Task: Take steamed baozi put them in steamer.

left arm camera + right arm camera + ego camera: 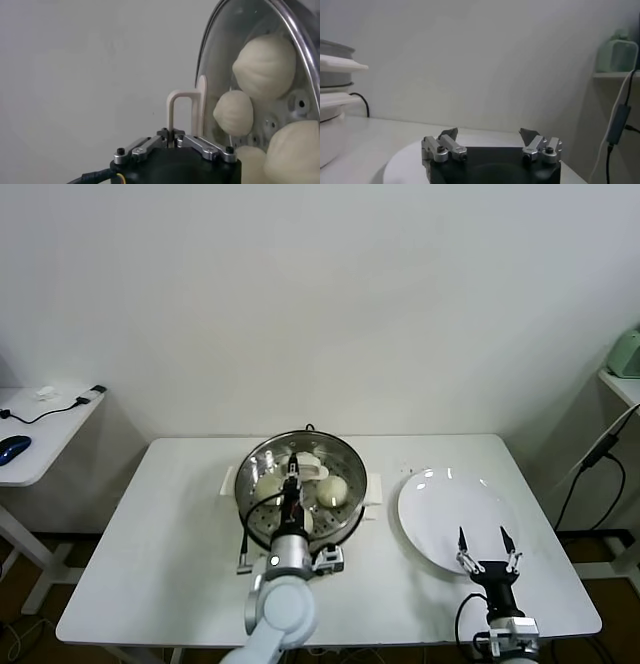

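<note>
The steamer (352, 462) stands at the middle of the table on its cream-white base. Several steamed baozi (333, 489) lie inside it, showing through a round glass lid (295, 30) with a steel rim. In the left wrist view the baozi (264, 65) appear behind the glass. My left gripper (292, 484) is over the steamer, shut on one leg of the lid's cream-white loop handle (182, 107). My right gripper (485, 539) hovers open over the near edge of the white plate (440, 499), holding nothing.
A side table (50, 434) at the left carries a blue mouse (12, 447) and a cable. At the right stands a shelf with a pale green object (626, 352), and a black cable (600, 454) hangs there. The wall is close behind the table.
</note>
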Robot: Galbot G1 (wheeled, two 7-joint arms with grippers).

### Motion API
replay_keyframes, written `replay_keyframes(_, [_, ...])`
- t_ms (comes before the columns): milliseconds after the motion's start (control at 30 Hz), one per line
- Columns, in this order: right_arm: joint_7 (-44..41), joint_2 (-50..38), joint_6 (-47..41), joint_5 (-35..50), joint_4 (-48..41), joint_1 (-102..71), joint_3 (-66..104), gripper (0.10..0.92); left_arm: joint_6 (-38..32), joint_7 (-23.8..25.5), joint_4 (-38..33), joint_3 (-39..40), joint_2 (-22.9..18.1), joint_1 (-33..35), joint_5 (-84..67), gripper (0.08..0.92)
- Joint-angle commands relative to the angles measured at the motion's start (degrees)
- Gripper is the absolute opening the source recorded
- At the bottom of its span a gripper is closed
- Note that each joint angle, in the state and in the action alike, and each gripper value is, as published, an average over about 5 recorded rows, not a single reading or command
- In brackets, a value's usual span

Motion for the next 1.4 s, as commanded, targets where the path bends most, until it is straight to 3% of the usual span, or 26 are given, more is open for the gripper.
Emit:
replay_keyframes(33, [-0.4, -0.1, -0.3, -0.3, 0.5, -0.1, -0.1, 0.823, 0.1, 0.1, 0.6, 0.2, -0.2, -0.3, 0.8, 0.199])
replay_keyframes(467, [-0.7, -0.2, -1.5, -0.3, 1.0, -0.4, -0.9, 0.823, -0.8, 3.2, -10.6, 0.2, 3.2, 3.5, -6.0, 0.588])
replay_keyframes(567, [-0.1, -0.3, -1.7, 0.2, 1.3, -0.6, -1.2, 0.823, -3.2, 0.6, -15.1, -0.5, 5.3, 5.5, -13.8, 0.675])
replay_keyframes(700, [-0.2, -0.4, -1.6, 0.9, 1.6, -0.2, -1.3, 0.823, -9.5, -6.5, -20.8, -4.4, 8.5, 9.2, -30.4, 0.779])
replay_keyframes(900, [-0.3, -0.6, -3.2, 4.1, 2.7, -0.1, -1.6, 0.823, -24.6, -16.5, -22.0, -21.1, 9.9, 15.0, -62.2, 0.822])
replay_keyframes(1033, [-0.4, -0.8, -2.8, 5.2, 2.3, 0.0, -1.9, 0.823, -32.2, -17.2, -19.7, -37.7, 10.6, 19.5, -89.0, 0.823])
replay_keyframes(1133, [-0.5, -0.9, -2.2, 5.5, 2.0, 0.0, -2.1, 0.823, -36.0, -16.7, -13.8, -45.9, 14.3, 22.9, -105.6, 0.823])
replay_keyframes(1233, [-0.5, -0.9, -1.6, 6.1, 1.5, 0.2, -2.1, 0.823, -39.6, -15.6, -7.1, -48.1, 17.3, 25.3, -112.8, 0.823])
replay_keyframes(1400, [-0.3, -0.9, -1.6, 6.3, 0.4, 0.8, -2.1, 0.823, -44.2, -13.9, 0.8, -45.7, 17.7, 25.8, -114.0, 0.823])
